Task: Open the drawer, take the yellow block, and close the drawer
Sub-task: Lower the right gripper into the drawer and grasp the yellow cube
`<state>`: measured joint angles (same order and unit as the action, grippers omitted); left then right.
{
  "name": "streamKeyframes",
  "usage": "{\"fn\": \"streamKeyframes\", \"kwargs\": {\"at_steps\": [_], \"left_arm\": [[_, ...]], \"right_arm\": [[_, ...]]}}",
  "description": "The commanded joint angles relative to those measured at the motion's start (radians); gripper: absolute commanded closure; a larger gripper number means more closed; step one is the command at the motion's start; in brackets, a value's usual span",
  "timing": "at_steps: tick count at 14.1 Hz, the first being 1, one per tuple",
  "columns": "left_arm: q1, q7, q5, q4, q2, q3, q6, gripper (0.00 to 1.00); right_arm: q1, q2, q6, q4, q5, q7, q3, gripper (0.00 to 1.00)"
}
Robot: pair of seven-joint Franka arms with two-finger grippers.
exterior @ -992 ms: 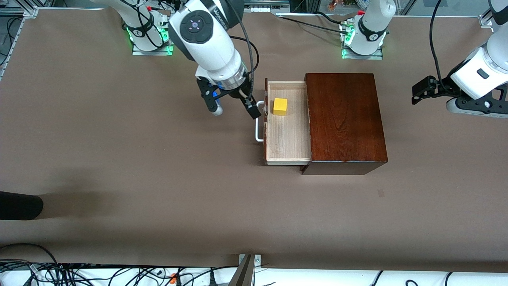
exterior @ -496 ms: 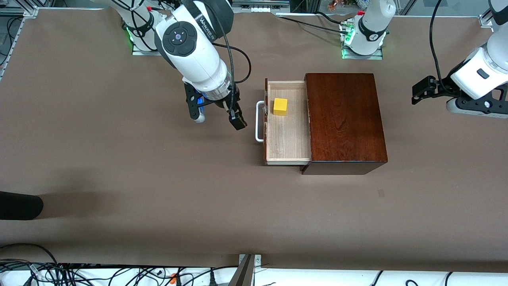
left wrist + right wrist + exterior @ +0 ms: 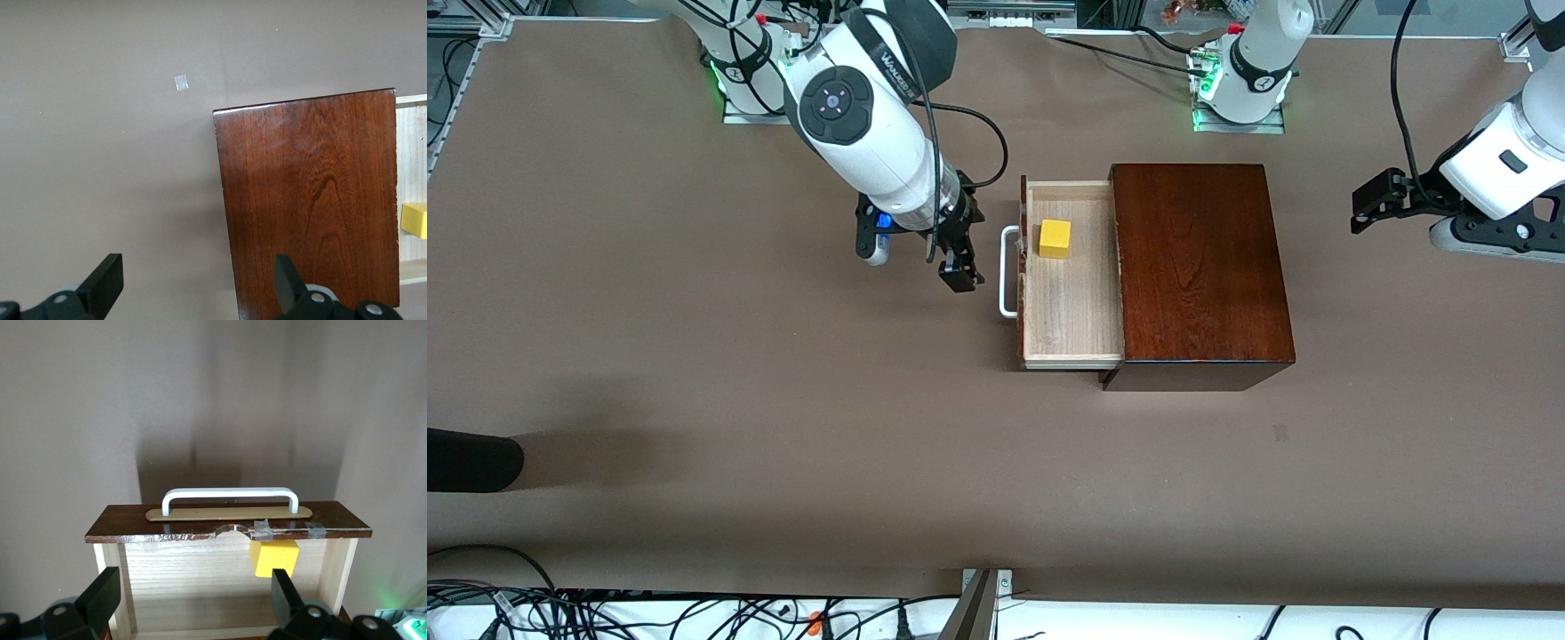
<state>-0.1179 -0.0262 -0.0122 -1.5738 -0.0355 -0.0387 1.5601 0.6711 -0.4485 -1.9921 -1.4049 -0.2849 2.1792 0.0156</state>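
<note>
The drawer [image 3: 1072,307] stands pulled out of the dark mahogany box [image 3: 1200,258], its white handle [image 3: 1007,271] toward the right arm's end. The yellow block [image 3: 1055,238] lies in the tray, in the part farther from the front camera. My right gripper [image 3: 916,265] is open and empty, up in the air beside the handle. In the right wrist view the handle [image 3: 230,495], the tray [image 3: 187,580] and the block [image 3: 273,558] show past my open gripper [image 3: 195,583]. My left gripper [image 3: 1360,213] waits open at the left arm's end; its view shows the box [image 3: 313,200] and the block [image 3: 415,220].
A dark rounded object [image 3: 471,458] juts in at the right arm's end, near the front camera. Cables lie along the table edge nearest that camera. A small tape mark [image 3: 1280,433] is on the brown table, nearer the camera than the box.
My right gripper has drawn back from the handle toward the right arm's end and turned at the wrist. The drawer and the block have not moved. The left arm is almost unchanged.
</note>
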Motion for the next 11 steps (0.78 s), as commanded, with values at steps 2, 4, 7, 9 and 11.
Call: {"fn": "streamKeyframes", "kwargs": {"at_steps": [2, 4, 7, 9, 11], "left_arm": [[-0.006, -0.009, 0.02, 0.011, 0.005, 0.0, -0.006, 0.0], [-0.006, -0.009, 0.02, 0.011, 0.005, -0.001, -0.006, 0.0], [-0.006, -0.008, 0.02, 0.011, 0.005, -0.001, -0.006, 0.0], [-0.006, -0.009, 0.02, 0.011, 0.005, 0.0, -0.006, 0.0], [-0.006, -0.008, 0.02, 0.011, 0.005, 0.0, -0.006, 0.0]], "right_arm": [[0.034, -0.029, 0.0, 0.044, -0.01, 0.105, 0.006, 0.0], [0.044, -0.029, -0.022, 0.043, -0.008, 0.114, 0.006, 0.0], [0.044, -0.033, -0.034, 0.043, -0.005, 0.122, 0.004, 0.0], [0.057, -0.038, -0.042, 0.04, -0.003, 0.157, 0.004, 0.0], [0.059, -0.051, -0.111, 0.041, -0.005, 0.246, 0.004, 0.0]]}}
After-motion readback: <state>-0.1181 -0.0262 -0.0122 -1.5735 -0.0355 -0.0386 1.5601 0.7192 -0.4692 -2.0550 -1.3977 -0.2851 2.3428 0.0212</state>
